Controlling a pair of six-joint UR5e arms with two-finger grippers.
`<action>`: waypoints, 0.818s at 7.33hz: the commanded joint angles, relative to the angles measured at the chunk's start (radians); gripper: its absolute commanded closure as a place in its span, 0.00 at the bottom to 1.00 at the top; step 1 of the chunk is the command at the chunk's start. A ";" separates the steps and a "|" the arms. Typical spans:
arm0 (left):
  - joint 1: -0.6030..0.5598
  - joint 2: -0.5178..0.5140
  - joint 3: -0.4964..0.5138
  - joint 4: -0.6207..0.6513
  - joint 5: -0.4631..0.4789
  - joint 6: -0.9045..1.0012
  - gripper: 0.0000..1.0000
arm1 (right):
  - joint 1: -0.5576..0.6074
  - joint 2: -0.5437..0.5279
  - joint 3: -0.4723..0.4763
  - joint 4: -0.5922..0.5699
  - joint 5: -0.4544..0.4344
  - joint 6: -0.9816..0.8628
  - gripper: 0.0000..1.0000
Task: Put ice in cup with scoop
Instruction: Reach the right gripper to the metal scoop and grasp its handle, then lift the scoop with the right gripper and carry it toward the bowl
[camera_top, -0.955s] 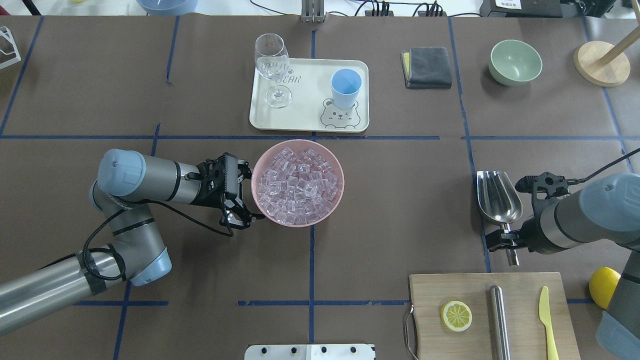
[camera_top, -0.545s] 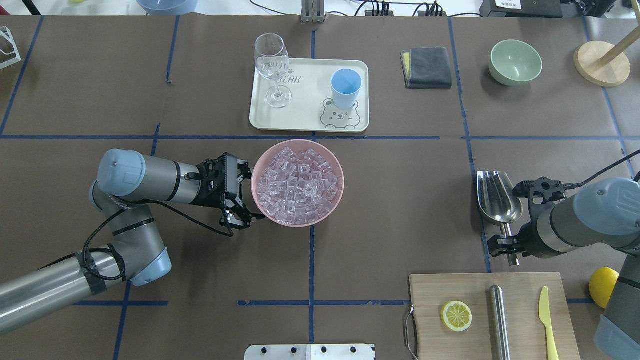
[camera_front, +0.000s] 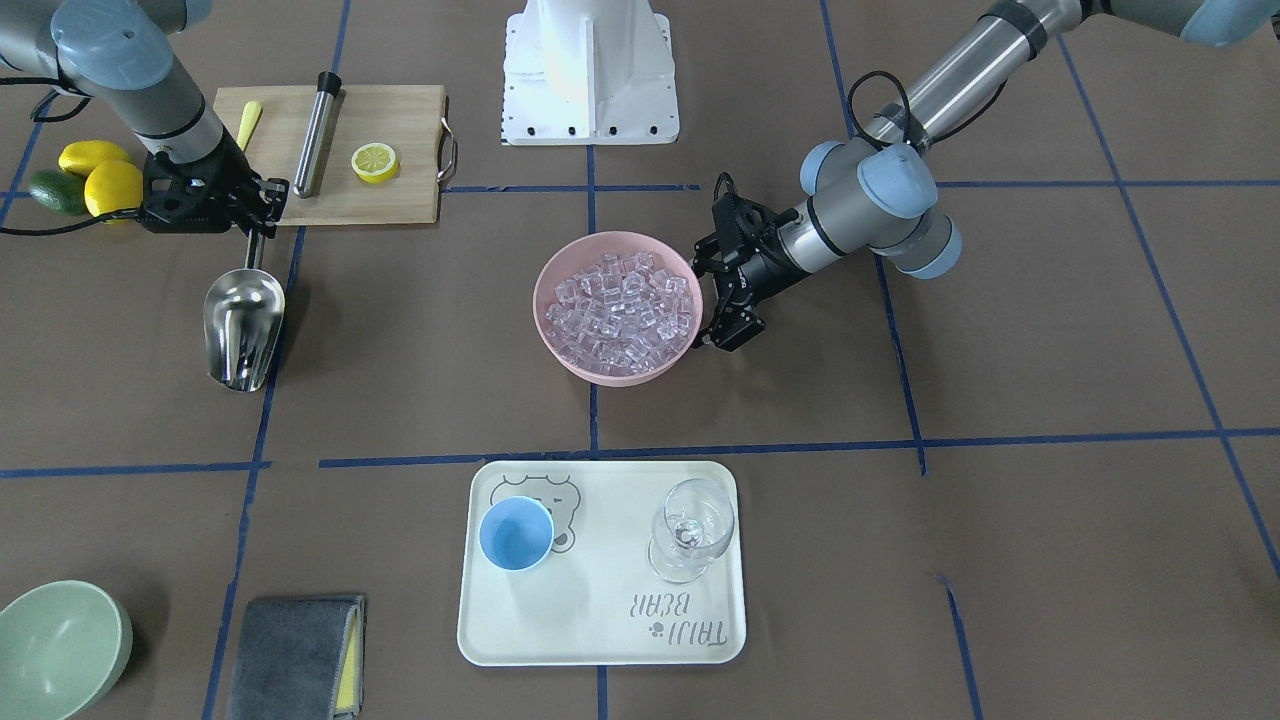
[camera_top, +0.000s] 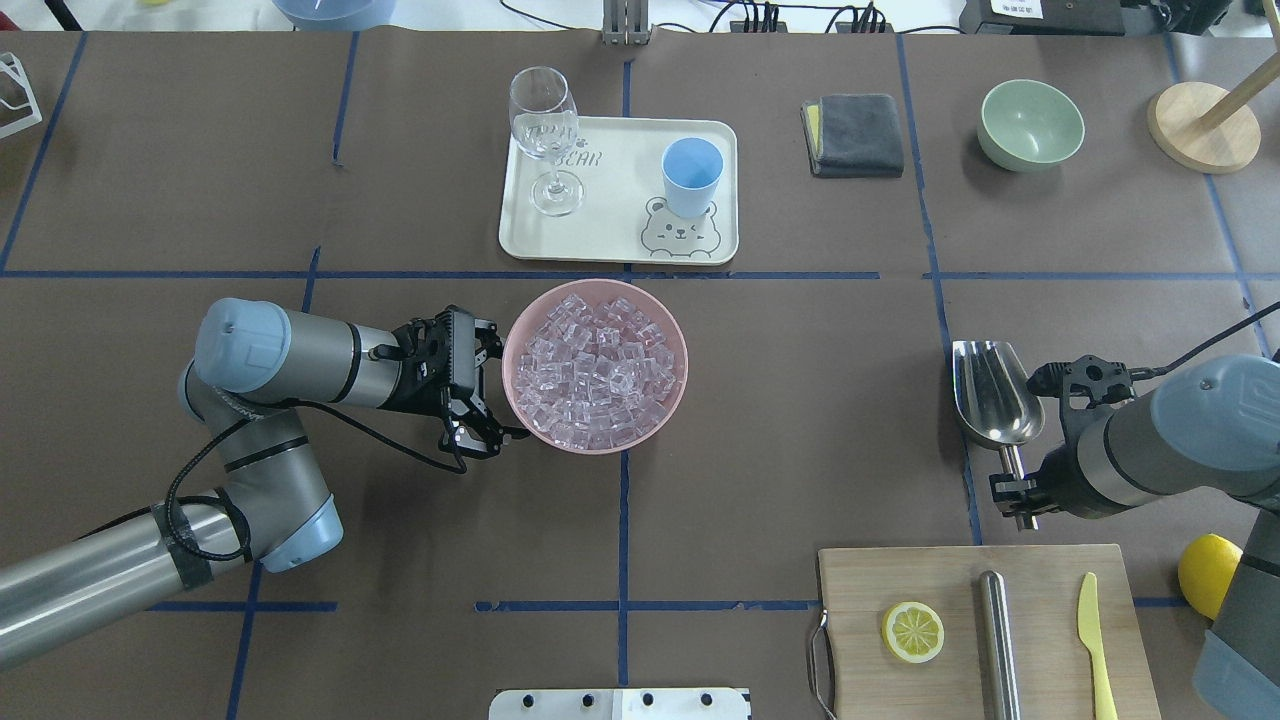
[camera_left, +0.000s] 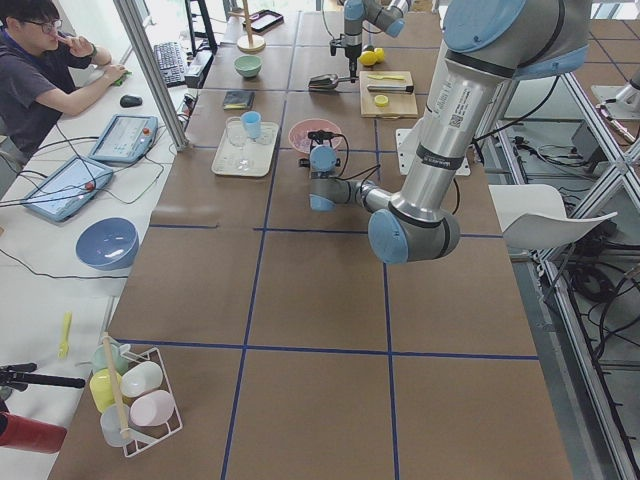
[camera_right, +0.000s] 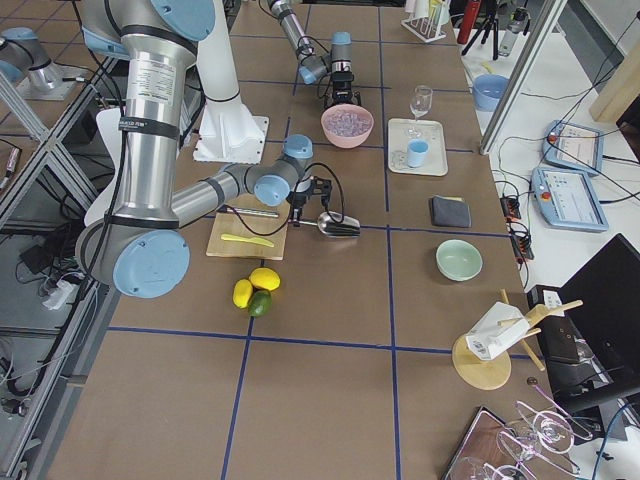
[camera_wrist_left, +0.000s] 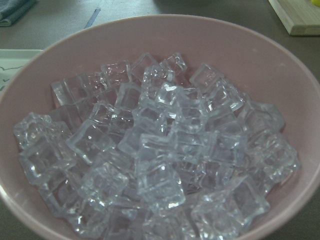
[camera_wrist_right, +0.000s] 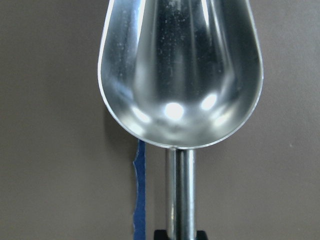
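The scoop is gripped for the ice
The pink bowl is flanked by the spread left claw, apparently to steady it; ice is heaped inside, the cup is set on the tray, and the scoop's handle is pinched by the right claw.

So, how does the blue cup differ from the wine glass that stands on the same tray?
The cup is opaque light blue, while the wine glass is clear. The cup is a plain handleless tumbler; the wine glass has a thin stem and a round foot and stands taller. The cup stands partly over the bear drawing, the wine glass near the lettering at the other end. Both stand upright on the tray, and both look empty.
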 joint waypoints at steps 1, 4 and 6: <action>0.000 0.001 -0.001 -0.001 0.000 0.000 0.00 | 0.026 0.003 0.022 -0.004 -0.010 -0.012 1.00; 0.000 0.004 -0.001 0.002 -0.002 -0.043 0.00 | 0.031 0.131 0.119 -0.228 -0.011 -0.206 1.00; 0.000 0.005 -0.001 0.002 -0.002 -0.046 0.00 | 0.038 0.275 0.154 -0.363 -0.016 -0.472 1.00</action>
